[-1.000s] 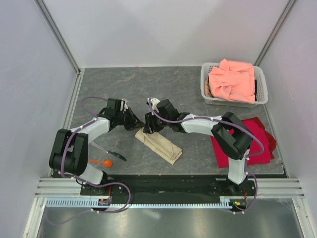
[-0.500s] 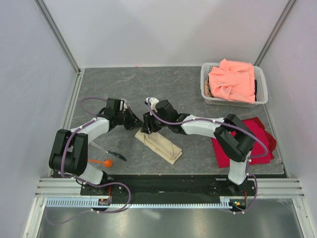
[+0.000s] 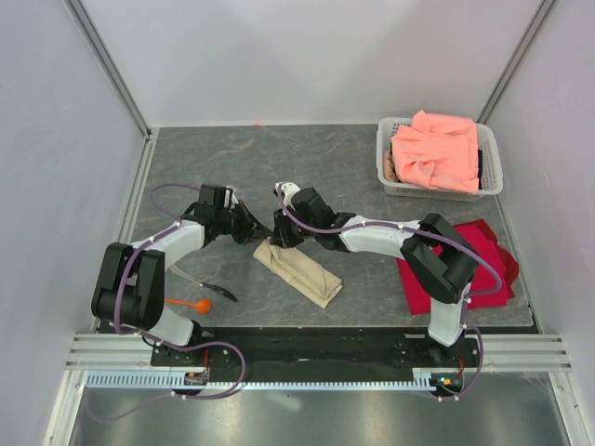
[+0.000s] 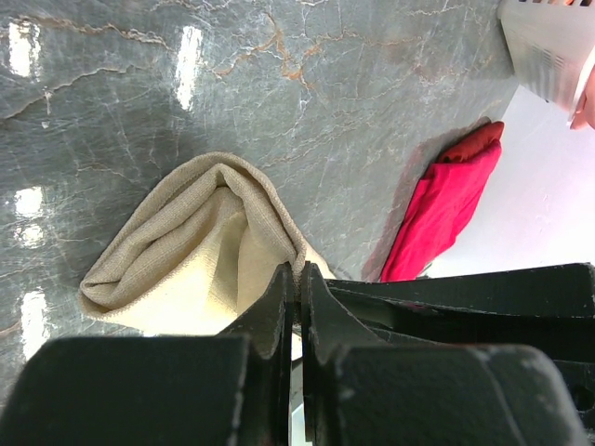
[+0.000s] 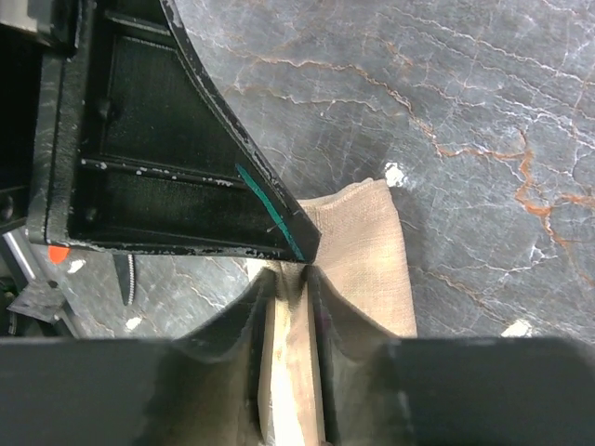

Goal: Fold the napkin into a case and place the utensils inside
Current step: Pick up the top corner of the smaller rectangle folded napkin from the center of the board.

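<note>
Top external shows barely any shift: my right gripper [image 3: 282, 232] is now nearly closed on the folded napkin's [image 3: 302, 271] far end mid-table, left gripper [image 3: 253, 228] closed beside it, utensils [image 3: 202, 304] still outside.

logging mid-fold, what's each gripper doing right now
left gripper: closed, pinching the edge of the napkin
right gripper: nearly closed on a fold of the napkin

Your top view looks steeply down from high behind, far enough to hold the whole table [image 3: 232, 158]. Each wrist view sits very close, peering past its own fingers [image 4: 270, 311] at one end of the napkin [image 4: 167, 251]. All three share that end; top and left-wrist also share the red cloth [image 4: 446, 200].
</note>
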Controlling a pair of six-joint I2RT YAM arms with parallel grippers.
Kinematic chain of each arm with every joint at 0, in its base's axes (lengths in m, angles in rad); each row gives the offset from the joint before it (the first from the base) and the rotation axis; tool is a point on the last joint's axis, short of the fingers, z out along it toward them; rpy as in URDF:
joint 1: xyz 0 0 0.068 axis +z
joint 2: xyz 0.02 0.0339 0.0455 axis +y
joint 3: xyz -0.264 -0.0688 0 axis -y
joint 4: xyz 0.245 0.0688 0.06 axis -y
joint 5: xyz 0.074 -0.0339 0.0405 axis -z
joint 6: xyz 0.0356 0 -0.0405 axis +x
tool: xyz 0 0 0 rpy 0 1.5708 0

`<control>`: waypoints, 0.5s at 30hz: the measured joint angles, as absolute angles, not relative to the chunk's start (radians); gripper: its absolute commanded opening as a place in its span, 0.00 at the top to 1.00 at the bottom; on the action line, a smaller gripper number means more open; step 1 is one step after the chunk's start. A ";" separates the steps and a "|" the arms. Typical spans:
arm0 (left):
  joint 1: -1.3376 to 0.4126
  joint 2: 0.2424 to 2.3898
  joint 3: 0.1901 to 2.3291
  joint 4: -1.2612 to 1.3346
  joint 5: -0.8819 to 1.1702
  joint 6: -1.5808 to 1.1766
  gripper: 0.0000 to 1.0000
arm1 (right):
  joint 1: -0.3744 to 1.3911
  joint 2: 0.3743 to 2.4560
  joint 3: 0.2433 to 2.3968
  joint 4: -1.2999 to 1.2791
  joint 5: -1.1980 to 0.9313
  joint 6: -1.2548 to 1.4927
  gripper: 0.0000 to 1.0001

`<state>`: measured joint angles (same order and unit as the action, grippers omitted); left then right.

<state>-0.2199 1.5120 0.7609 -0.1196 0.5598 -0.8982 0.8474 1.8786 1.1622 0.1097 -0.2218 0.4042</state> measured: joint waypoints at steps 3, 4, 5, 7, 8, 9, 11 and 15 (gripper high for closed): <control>-0.220 1.512 0.753 -0.109 0.561 -0.905 0.98 | 0.847 1.879 1.164 0.100 -0.223 0.410 0.60; -0.220 1.512 0.751 -0.105 0.561 -0.907 0.98 | 0.847 1.879 1.164 0.097 -0.223 0.411 0.60; -0.220 1.512 0.750 -0.103 0.562 -0.909 0.98 | 0.847 1.879 1.164 0.095 -0.223 0.412 0.60; -0.220 1.512 0.750 -0.098 0.564 -0.913 0.98 | 0.847 1.879 1.164 0.096 -0.228 0.412 0.61; -0.220 1.512 0.750 -0.097 0.565 -0.914 0.98 | 0.848 1.879 1.164 0.097 -0.229 0.413 0.65; -0.220 1.512 0.750 -0.096 0.567 -0.915 0.98 | 0.849 1.880 1.164 0.098 -0.230 0.414 0.69; -0.220 1.511 0.750 -0.096 0.571 -0.916 0.98 | 0.849 1.884 1.164 0.101 -0.230 0.416 0.82; -0.219 1.507 0.745 -0.096 0.569 -0.916 0.97 | 0.849 1.892 1.165 0.104 -0.222 0.422 0.98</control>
<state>-0.2192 1.5066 0.7448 -0.0963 0.5690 -0.9157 0.8490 1.8919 1.1648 0.1043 -0.2222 0.4221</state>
